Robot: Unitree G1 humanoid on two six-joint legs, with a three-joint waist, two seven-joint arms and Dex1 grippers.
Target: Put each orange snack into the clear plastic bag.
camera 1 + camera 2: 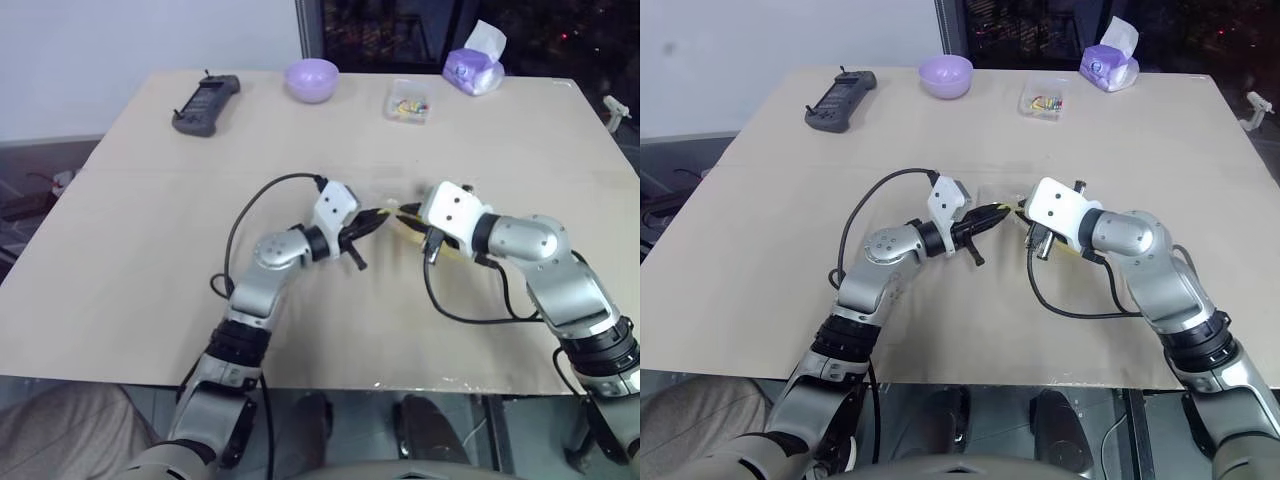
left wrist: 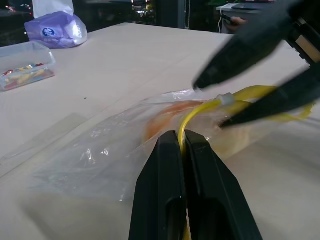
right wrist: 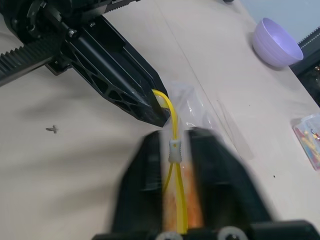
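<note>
1. One wide tan table (image 1: 150,200) carries everything, with both arms meeting near its middle.
2. Left gripper (image 2: 183,142) is clenched on the yellow seal strip (image 2: 197,112) of the clear plastic bag (image 2: 100,160), which lies flat near the table's middle.
3. Right gripper (image 3: 174,137) is closing on the same yellow strip, at its small white slider, tip to tip with the left one.
4. Inside the bag an orange snack (image 2: 165,117) shows through the crinkled film.
5. Along the far edge, from the left corner, sit a black remote (image 1: 205,103), a purple bowl (image 1: 312,79), a small clear box of colourful bits (image 1: 409,102) and a purple tissue pack (image 1: 474,66), well apart from the bag.
</note>
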